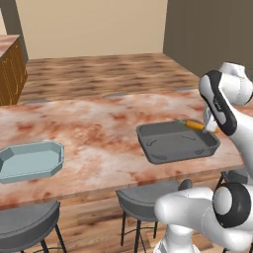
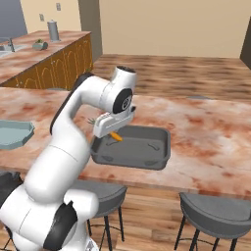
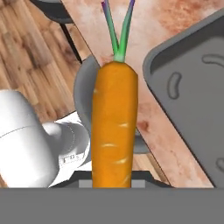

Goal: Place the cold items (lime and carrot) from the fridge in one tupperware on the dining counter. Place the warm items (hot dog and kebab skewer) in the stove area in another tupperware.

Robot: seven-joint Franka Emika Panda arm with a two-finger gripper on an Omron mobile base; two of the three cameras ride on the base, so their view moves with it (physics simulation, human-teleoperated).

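A: State the gripper [image 2: 113, 132] condition.

B: The fingers are closed as far as they go on the carrot [image 3: 113, 127]. The carrot runs straight out from between them, orange body first, green stalks at the far tip.

A: Where is the carrot in the scene?

B: In the left base view the carrot [image 1: 195, 125] sits above the right far corner of the dark grey tupperware [image 1: 175, 143], clear of its floor. In the right base view it hangs over the left part of that tupperware [image 2: 147, 152].

A: Other containers?

B: A pale blue tupperware [image 1: 30, 160] rests on the counter [image 1: 99, 128], well apart to the left.

A: Below the counter?

B: Grey stools [image 1: 148, 200] stand along its near edge.
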